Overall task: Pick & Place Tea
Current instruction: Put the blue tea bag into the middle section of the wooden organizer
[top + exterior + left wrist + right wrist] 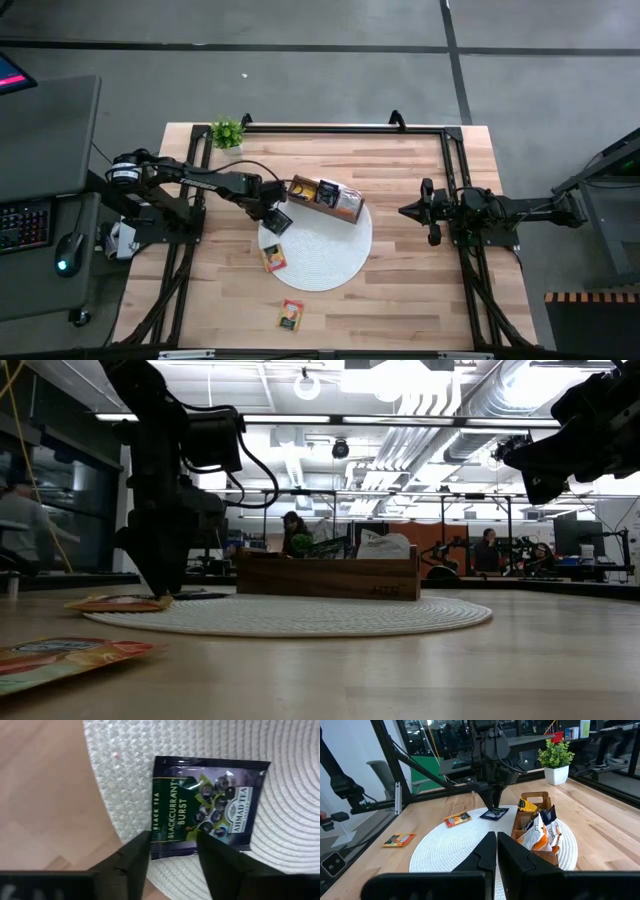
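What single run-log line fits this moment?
left tool: astride dark tea sachet edge on white mat | right tool: shut, raised, idle | wooden box: partly filled

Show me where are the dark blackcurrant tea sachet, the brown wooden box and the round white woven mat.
Dark blackcurrant tea sachet (207, 807): left wrist view, printed face.
Brown wooden box (330, 576): low view, front wall.
Round white woven mat (325, 262): high view, bare middle.
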Motion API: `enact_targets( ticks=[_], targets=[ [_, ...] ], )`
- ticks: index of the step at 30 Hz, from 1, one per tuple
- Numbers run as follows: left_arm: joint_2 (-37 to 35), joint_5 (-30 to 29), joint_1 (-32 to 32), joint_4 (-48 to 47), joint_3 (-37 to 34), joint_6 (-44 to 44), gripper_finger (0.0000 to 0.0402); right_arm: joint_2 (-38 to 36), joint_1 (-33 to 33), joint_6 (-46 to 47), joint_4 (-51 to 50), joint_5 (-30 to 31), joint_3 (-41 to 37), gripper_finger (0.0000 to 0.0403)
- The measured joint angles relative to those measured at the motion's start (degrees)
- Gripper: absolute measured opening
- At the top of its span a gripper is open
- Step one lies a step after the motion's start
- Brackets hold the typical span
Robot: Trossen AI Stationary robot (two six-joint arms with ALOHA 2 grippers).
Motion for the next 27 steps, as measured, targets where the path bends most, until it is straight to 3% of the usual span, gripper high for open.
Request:
enact_targets(
  ticks=[12, 27],
  targets=[
    [0.1, -3.4, 0.1, 0.0, -0.1, 0.6, 0.0009, 0.0, 0.0, 0.0, 0.0, 0.0, 0.0, 0.0012],
    [-1.9, -2.6, 0.1, -1.2, -0.2, 1.7, 0.0000, 0.0, 0.0, 0.0, 0.0, 0.0, 0.0, 0.0012]
  ],
)
